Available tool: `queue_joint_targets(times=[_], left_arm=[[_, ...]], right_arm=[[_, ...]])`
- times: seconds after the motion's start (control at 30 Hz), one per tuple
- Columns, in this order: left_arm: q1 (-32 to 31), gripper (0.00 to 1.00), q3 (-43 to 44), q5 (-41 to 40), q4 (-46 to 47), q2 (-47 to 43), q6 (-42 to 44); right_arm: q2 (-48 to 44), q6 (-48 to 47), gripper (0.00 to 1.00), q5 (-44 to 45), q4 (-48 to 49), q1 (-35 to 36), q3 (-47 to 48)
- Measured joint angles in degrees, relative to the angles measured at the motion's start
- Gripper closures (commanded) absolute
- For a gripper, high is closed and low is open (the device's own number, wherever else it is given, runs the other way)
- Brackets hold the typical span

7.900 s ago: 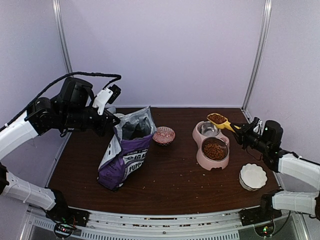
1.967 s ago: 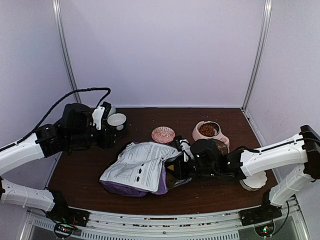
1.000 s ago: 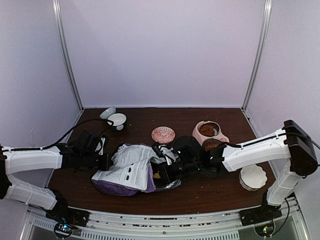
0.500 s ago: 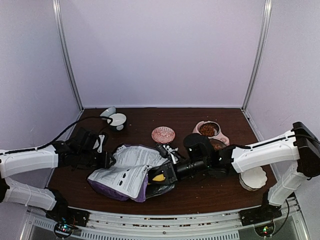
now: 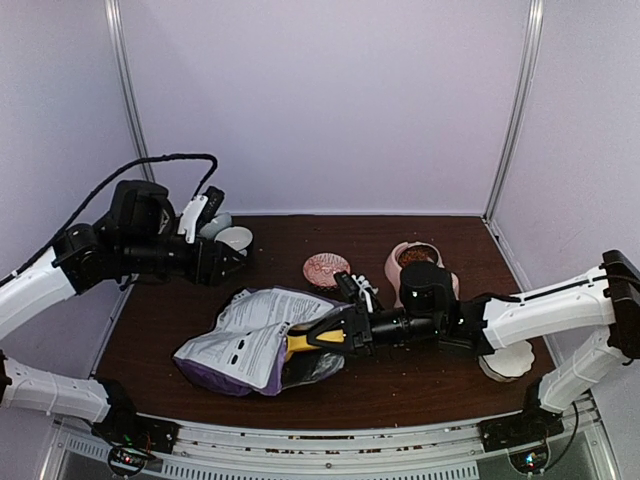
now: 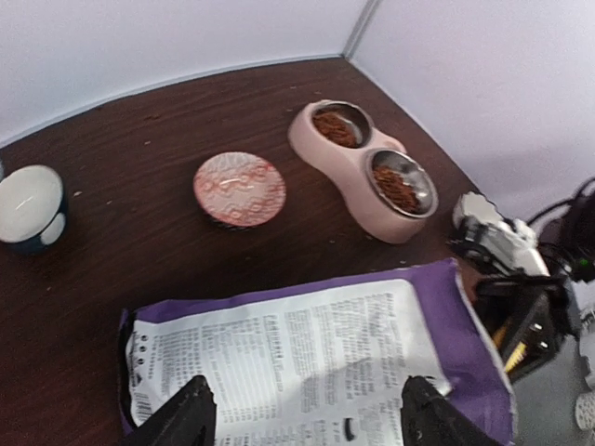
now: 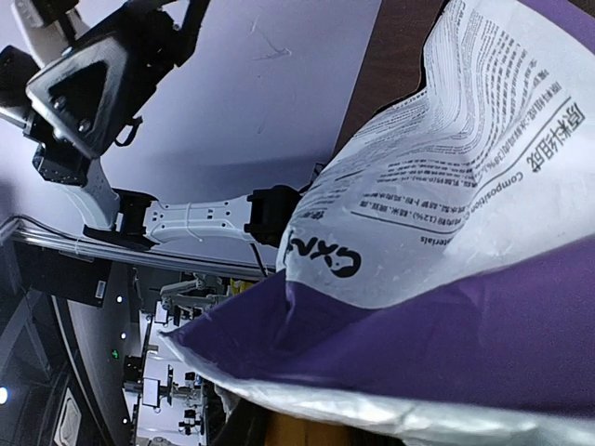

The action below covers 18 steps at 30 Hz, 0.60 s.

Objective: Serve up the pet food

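The bag [image 5: 240,340] lies lengthwise left-right, its mouth facing my right gripper [image 5: 348,330], which is clenched on the yellow scoop [image 5: 300,345] poking in. My left gripper [image 6: 307,413] hovers released, far-left.

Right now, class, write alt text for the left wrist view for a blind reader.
A purple bag lies flat, white printed side up, below the open left pincer. Beyond it on the dark table sit a pink dish, a white cup and a pink double feeder with kibble in both bowls.
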Motion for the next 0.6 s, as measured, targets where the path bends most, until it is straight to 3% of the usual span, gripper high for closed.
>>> queue_joint_targets(times=[0.23, 0.43, 0.47, 0.6], left_arm=[[-13.4, 0.22, 9.4, 3.6, -5.1, 5.7, 3.1], [-21.8, 0.23, 16.3, -1.0, -11.5, 14.7, 7.6], [-22.3, 0.29, 16.9, -2.1, -12.4, 15.9, 8.2], [-22.9, 0.68, 17.3, -6.1, -15.5, 18.1, 9.4]], right_arm=[[-1.4, 4.5, 0.88, 0.9, 4.5, -0.3, -2.5], [-2.2, 5.7, 0.88, 1.7, 5.2, -0.3, -2.8], [-2.4, 5.7, 0.88, 1.9, 5.2, -0.3, -2.8], [-4.0, 5.9, 0.88, 2.4, 5.7, -0.7, -3.8]])
